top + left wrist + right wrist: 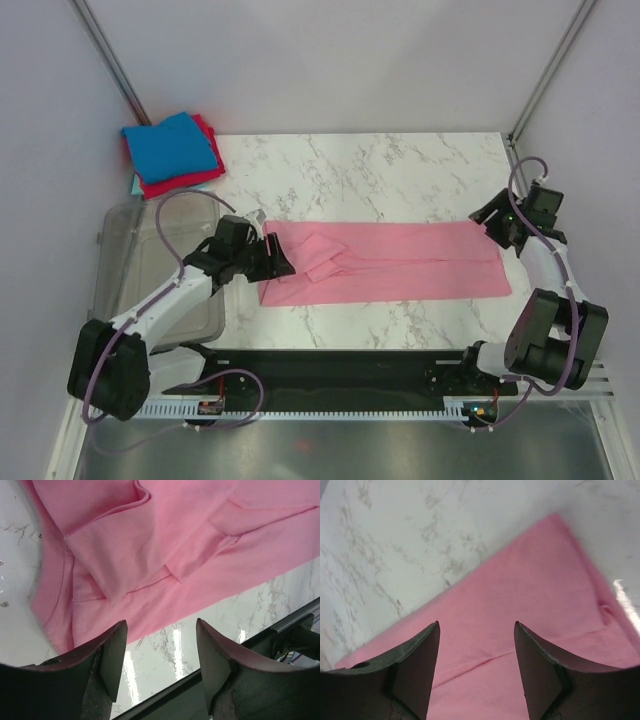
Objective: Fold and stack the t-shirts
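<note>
At centre, one pink t-shirt [400, 262] is spread; three t-shirts [172, 148] are stacked far-left; left gripper [160, 627] and right gripper [476, 627] are shown parted, empty.

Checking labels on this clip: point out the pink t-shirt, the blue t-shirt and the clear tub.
pink t-shirt [400, 262], top view, middle of its body.
blue t-shirt [172, 145], top view, centre of its upper face.
clear tub [130, 245], top view, bare floor.

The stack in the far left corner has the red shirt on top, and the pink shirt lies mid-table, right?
No: the blue shirt is on top, the red shirt beneath it, per the top external view. The pink shirt does lie mid-table.
</note>
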